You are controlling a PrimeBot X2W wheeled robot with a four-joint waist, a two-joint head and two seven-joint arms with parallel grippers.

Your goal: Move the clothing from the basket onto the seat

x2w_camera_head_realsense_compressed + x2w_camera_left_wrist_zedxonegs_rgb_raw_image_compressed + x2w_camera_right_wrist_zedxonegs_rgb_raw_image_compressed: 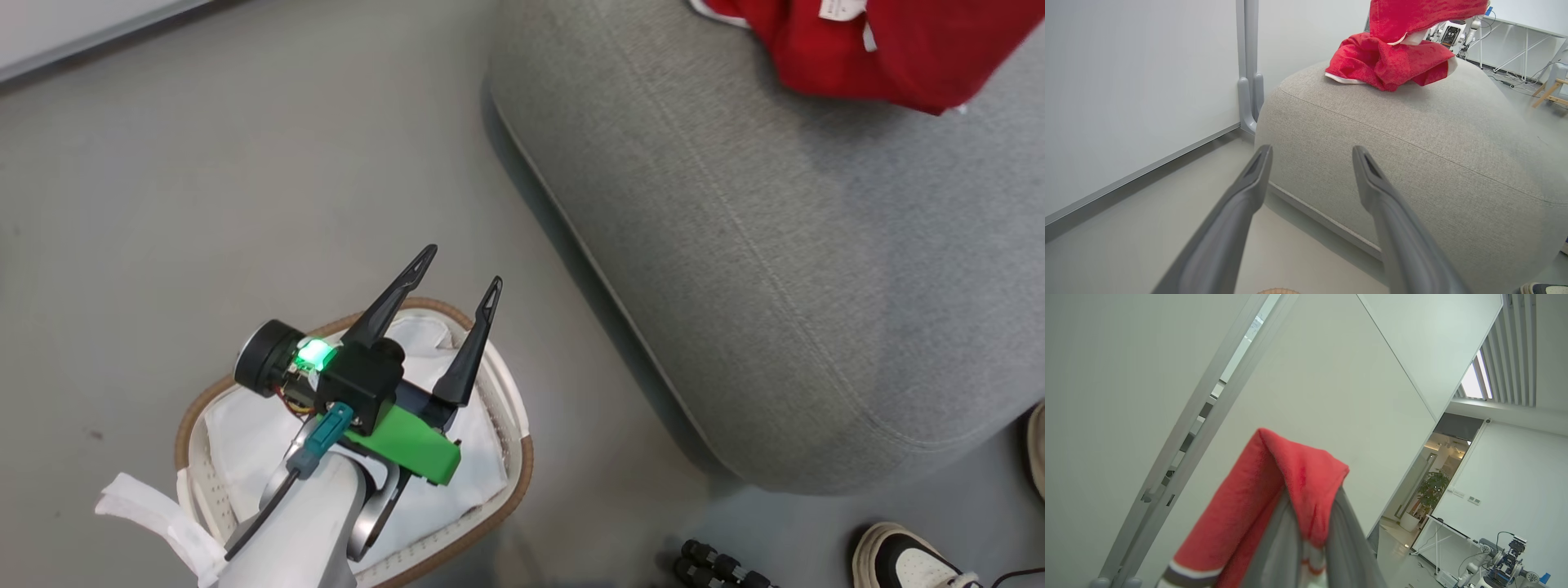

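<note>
The basket [523, 457] stands on the floor at the lower left, with a white liner sheet [245, 441] showing inside it. My left gripper [462, 265] hovers open over the basket's far rim, nothing between its fingers; in the left wrist view it [1312, 149] points at the seat [1412, 143]. One piece of red clothing [1388, 61] lies heaped on the seat's top. A second red piece [1421, 16] hangs just above it. My right gripper [1312, 498] is shut on that red clothing [1274, 490], which drapes over its fingertips. The seat [775, 269] has red clothing [890, 49] at its far end.
A person's shoes [906, 559] stand on the floor by the seat's near corner, next to small black objects [718, 567]. A white wall panel with a grey post [1248, 61] runs behind the seat. Tables and another robot [1506, 559] stand farther off.
</note>
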